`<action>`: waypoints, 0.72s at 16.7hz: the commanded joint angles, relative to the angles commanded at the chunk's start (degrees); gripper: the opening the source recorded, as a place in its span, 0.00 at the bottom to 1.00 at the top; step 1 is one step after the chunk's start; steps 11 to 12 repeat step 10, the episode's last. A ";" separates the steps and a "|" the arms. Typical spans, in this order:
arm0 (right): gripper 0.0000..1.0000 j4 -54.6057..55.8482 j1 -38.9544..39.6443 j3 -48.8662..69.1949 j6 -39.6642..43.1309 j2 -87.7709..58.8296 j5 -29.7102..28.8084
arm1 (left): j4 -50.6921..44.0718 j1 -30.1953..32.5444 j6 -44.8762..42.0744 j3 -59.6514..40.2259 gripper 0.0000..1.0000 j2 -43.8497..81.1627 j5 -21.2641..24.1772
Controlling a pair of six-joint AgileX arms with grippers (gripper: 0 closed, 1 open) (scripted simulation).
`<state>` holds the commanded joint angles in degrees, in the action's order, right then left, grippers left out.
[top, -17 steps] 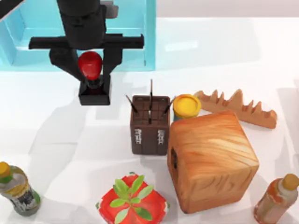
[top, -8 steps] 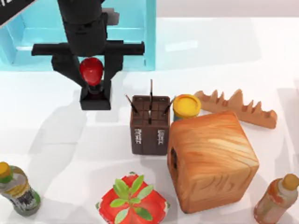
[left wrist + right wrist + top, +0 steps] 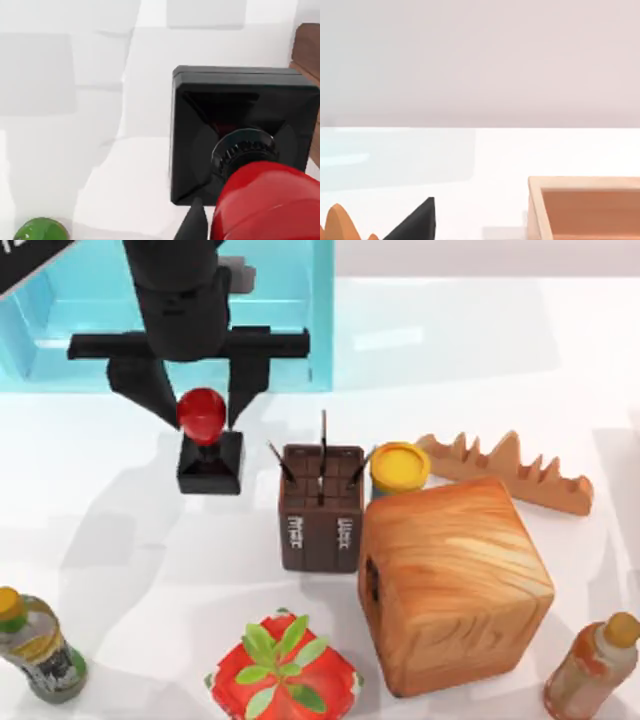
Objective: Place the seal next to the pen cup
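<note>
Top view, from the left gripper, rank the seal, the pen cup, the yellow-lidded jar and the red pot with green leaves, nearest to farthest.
Measured from the left gripper:
1. The seal, its red knob between the fingers, at the table's left.
2. The pen cup, toward the middle.
3. The yellow-lidded jar, right of the cup.
4. The red pot, at the near edge.

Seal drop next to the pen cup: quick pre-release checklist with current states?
1. Left gripper around the seal's red knob: ok.
2. Seal upright, base level: ok.
3. Seal base touching the table: cannot tell.
4. Seal beside the pen cup, at its left: ok, a gap remains.
5. Nothing lying between seal and pen cup: ok.
6. Right gripper away from the drop spot: ok.
</note>
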<state>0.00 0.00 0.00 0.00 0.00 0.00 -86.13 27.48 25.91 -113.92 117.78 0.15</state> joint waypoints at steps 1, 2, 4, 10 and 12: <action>1.00 0.00 0.00 0.00 0.00 0.00 0.00 | 0.00 0.00 0.00 0.00 0.75 0.00 0.00; 1.00 0.00 0.00 0.00 0.00 0.00 0.00 | 0.00 0.00 0.00 0.00 0.83 0.00 0.00; 1.00 0.00 0.00 0.00 0.00 0.00 0.00 | 0.00 0.00 0.00 0.00 0.98 0.00 0.00; 1.00 0.00 0.00 0.00 0.00 0.00 0.00 | 0.00 0.00 0.00 0.00 1.00 0.00 0.00; 1.00 0.00 0.00 0.00 0.00 0.00 0.00 | 0.00 0.00 0.00 0.00 1.00 0.00 0.00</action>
